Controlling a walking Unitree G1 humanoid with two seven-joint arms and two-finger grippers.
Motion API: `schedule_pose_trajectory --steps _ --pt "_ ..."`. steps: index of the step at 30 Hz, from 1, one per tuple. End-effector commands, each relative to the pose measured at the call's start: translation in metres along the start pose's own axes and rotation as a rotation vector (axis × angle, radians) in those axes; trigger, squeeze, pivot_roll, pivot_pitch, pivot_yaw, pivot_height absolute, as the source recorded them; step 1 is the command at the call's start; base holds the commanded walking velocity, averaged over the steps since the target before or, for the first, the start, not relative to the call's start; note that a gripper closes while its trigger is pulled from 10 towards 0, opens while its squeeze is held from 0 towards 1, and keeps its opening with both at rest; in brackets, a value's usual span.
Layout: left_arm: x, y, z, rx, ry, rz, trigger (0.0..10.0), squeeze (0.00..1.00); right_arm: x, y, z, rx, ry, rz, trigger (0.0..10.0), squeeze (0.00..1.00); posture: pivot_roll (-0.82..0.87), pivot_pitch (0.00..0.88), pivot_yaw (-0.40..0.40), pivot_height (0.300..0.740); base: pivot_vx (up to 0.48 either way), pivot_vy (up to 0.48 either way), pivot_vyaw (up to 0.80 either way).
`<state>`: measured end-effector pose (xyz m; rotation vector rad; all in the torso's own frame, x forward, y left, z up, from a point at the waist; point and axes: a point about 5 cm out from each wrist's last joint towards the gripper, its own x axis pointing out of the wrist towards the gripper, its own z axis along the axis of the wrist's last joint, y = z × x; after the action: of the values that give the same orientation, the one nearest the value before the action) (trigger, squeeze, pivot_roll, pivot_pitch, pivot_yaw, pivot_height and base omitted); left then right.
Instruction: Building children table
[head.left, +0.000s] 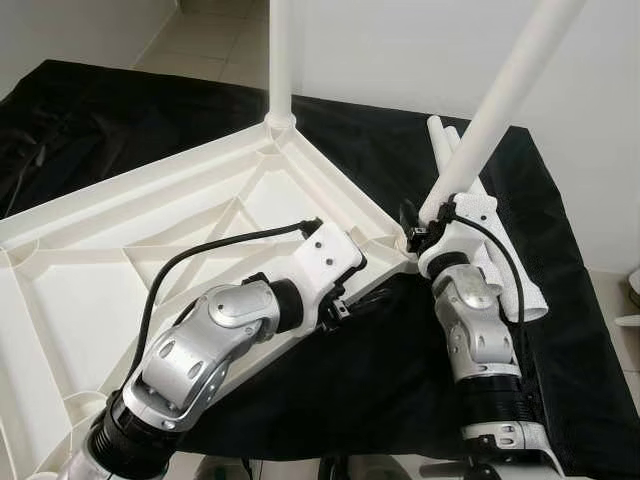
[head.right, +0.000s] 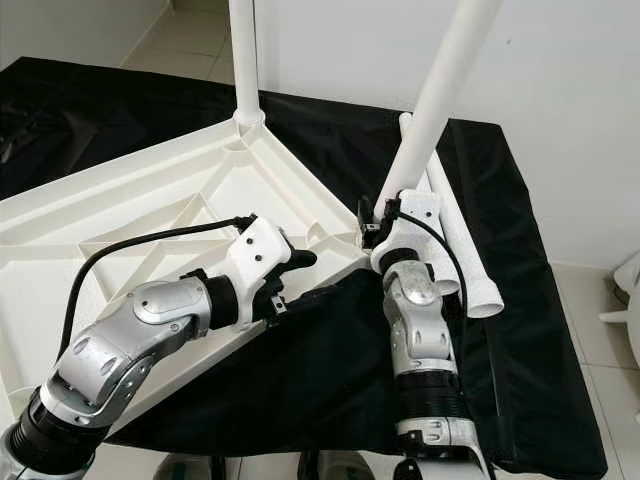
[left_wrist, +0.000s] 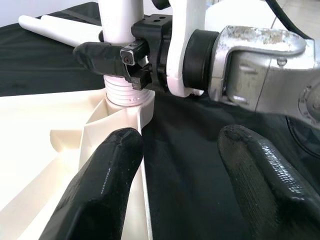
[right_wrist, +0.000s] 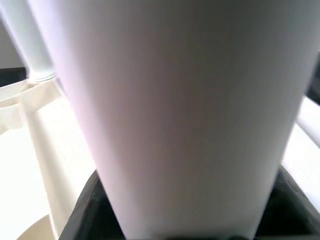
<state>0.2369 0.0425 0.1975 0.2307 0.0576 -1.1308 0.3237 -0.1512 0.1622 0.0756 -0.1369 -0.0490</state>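
The left gripper (left_wrist: 175, 185), fingers spread, is hovering by the tabletop (head.left: 120, 270) edge; the right gripper (head.right: 375, 222) is pinching a leg (head.right: 430, 100) into the corner socket. One leg (head.left: 279, 60) is standing fitted, two (head.right: 470, 260) are lying unfitted.

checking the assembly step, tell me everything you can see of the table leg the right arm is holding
The table leg is a smooth white tube, plastic by the look, with a ribbed threaded end sitting in the corner socket of the upturned white tabletop. It tilts up and to the robot's right, out of frame. The right end effector is shut on it just above the threads. The left end effector, open, hovers beside the tabletop edge near that corner.
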Motion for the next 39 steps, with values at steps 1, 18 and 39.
schedule_pose_trajectory --steps 1,18,39 --pt "0.002 -0.002 -0.003 0.006 0.012 -0.019 10.0 0.00 -0.004 -0.009 -0.005 0.005 0.026 -0.076 10.0 0.00 0.06 0.102 -0.071 0.740 0.000 0.000 0.00" --pt "0.003 -0.003 -0.004 -0.009 0.015 -0.020 10.0 0.00 -0.011 0.000 -0.001 -0.002 0.042 -0.129 10.0 0.00 0.05 0.103 -0.072 0.740 0.000 0.000 0.00" --pt "0.002 -0.003 -0.005 -0.022 0.018 -0.017 10.0 0.00 -0.014 0.000 0.006 0.020 -0.023 0.164 10.0 1.00 0.05 0.083 -0.074 0.740 0.000 0.000 0.00"
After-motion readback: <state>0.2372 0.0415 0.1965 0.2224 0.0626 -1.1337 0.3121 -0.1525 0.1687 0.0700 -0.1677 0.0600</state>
